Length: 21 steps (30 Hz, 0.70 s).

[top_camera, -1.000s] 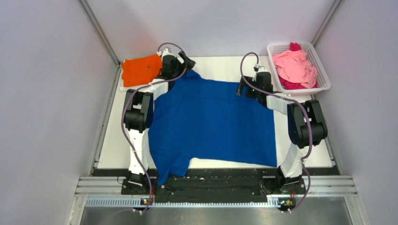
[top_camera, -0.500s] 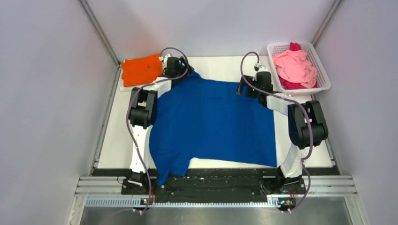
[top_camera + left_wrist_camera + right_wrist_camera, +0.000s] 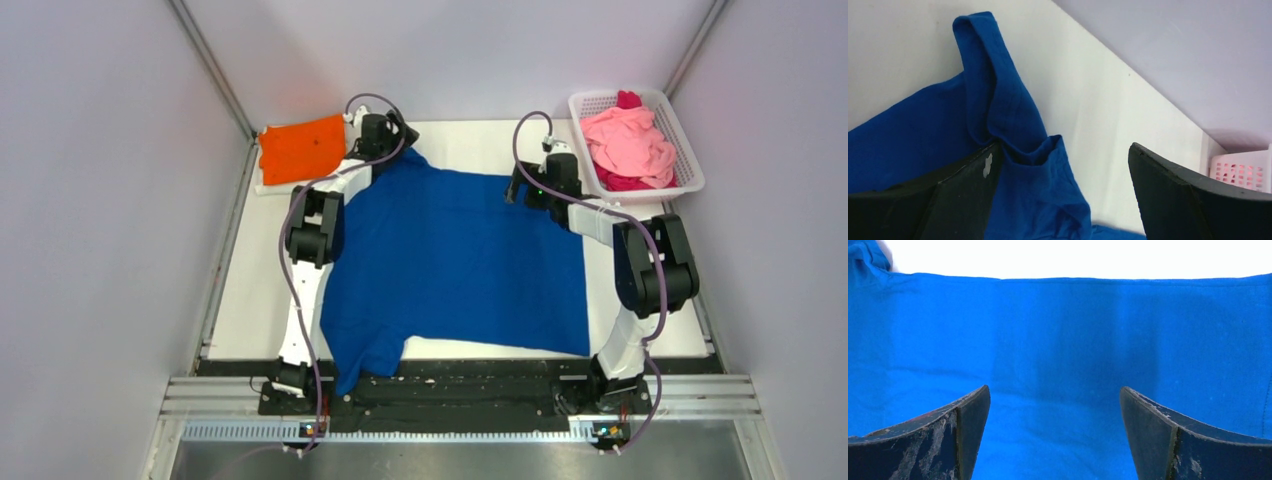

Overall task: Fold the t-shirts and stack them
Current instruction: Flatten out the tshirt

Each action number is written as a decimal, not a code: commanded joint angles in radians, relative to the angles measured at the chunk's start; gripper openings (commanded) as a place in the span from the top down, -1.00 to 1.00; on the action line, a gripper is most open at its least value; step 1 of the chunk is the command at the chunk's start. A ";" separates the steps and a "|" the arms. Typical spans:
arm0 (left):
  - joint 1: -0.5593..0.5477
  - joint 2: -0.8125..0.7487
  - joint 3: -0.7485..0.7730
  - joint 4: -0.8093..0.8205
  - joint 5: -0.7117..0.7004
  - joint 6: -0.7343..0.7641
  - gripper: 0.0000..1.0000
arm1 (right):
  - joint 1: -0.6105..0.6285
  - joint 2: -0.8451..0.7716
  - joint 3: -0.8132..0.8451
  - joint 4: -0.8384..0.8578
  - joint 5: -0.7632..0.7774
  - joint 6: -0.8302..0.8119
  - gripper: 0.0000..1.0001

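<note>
The royal-blue t-shirt point(image 3: 455, 260) lies spread flat across the table, plain side up, its near sleeve over the front edge. My left gripper point(image 3: 398, 137) is open at the shirt's far left corner; in the left wrist view point(image 3: 1064, 146) a bunched blue sleeve point(image 3: 1013, 125) lies between the fingers, against the left finger point(image 3: 963, 185). My right gripper point(image 3: 517, 187) is open and low over the shirt's far right edge; the right wrist view point(image 3: 1054, 388) shows flat blue cloth point(image 3: 1063, 340) between its fingers. A folded orange t-shirt point(image 3: 300, 148) lies at the back left. Pink and magenta t-shirts point(image 3: 628, 143) sit crumpled in the basket.
The white mesh basket point(image 3: 688, 150) stands at the back right corner, and also shows in the left wrist view point(image 3: 1243, 170). Grey walls close in the table on three sides. The white table top point(image 3: 245, 300) shows left of the blue shirt.
My left arm has lowered its gripper at the blue shirt's far left corner. The right arm and the shirts have not moved.
</note>
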 commanded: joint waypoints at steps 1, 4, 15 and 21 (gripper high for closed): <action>-0.008 0.052 0.113 0.085 0.008 -0.055 -0.98 | 0.009 -0.023 0.011 0.010 0.020 -0.010 -0.97; -0.018 0.122 0.219 0.088 -0.040 -0.074 -0.97 | 0.008 -0.015 0.021 0.000 0.021 -0.010 -0.97; -0.022 0.212 0.444 0.150 -0.118 -0.036 -0.98 | 0.009 -0.019 0.046 -0.051 0.022 -0.020 -0.97; -0.022 0.078 0.362 0.102 -0.045 0.072 -0.97 | 0.008 -0.051 0.047 -0.069 0.017 -0.022 -0.97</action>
